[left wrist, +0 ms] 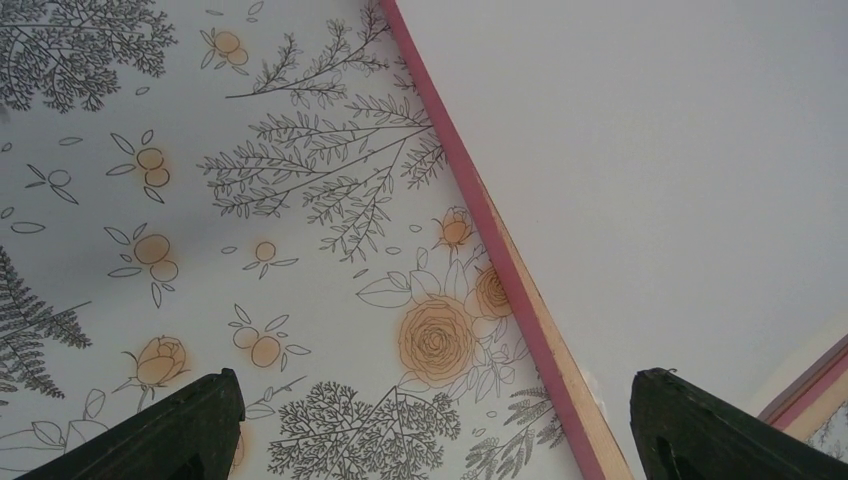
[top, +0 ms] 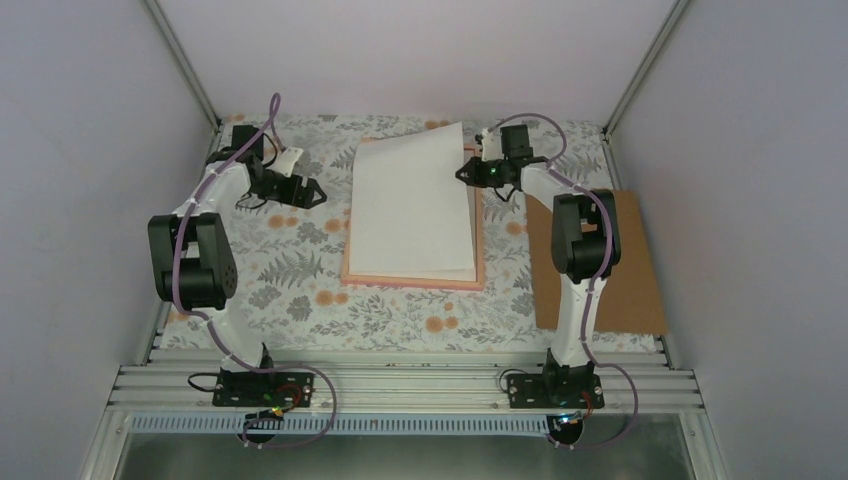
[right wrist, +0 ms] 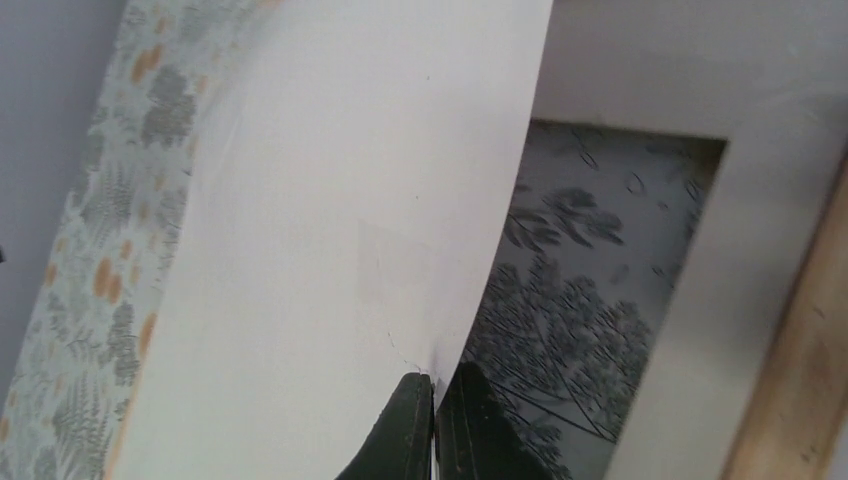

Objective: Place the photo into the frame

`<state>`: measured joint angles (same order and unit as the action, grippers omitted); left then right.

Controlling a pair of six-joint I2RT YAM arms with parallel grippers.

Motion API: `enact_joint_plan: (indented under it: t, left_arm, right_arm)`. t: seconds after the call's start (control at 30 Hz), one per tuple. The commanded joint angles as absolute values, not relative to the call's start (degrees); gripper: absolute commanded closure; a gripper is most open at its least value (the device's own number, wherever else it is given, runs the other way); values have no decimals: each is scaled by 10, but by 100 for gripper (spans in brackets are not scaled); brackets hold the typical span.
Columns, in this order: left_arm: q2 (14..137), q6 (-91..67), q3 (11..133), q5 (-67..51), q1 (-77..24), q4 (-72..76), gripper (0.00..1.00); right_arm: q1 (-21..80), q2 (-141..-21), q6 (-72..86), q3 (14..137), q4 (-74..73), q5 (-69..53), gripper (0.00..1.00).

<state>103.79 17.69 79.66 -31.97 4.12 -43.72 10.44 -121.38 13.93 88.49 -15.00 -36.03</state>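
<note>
My right gripper [right wrist: 433, 405] has its two fingers pinched flat on the edge of the one photo [right wrist: 330, 200]; only the sheet's plain white side faces my cameras, and it bows up from the frame [top: 412, 281] at the frame's far right corner, while its near end lies down inside the frame. Under the lifted part I see one cream-white mat board [right wrist: 690, 300] sitting in the frame, leaf pattern showing through its cut-out window. My left gripper [left wrist: 437, 400] holds nothing, its two fingers spread wide; it hangs just left of the frame's pink left edge, over the floral cloth [top: 290, 270]. One brown board [top: 625, 270] lies flat to the right of the frame, apart from it, partly under my right arm.
</note>
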Motion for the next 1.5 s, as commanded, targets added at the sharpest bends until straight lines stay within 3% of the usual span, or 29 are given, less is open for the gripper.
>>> enact_joint_plan:
  t: [0.0, 0.57, 1.07, 1.1, 1.33, 1.47]
  left_arm:
    - [1040, 171, 812, -323, 44, -426, 4]
    - [1064, 172, 843, -325, 45, -439, 4]
    - [1068, 174, 846, -325, 45, -441, 3]
    - [1068, 175, 847, -324, 45, -441, 3]
    - [1065, 173, 847, -317, 44, -435, 2]
    - [1056, 173, 843, -305, 45, -423, 1]
  right_arm:
    - [104, -1201, 140, 856, -172, -309, 96]
    - [104, -1168, 193, 799, -146, -236, 96]
    - [130, -1203, 195, 836, -155, -226, 96]
    - [131, -1203, 193, 839, -160, -222, 94]
    - [133, -1184, 171, 841, -183, -171, 54]
    - [133, -1168, 160, 838, -191, -162, 40]
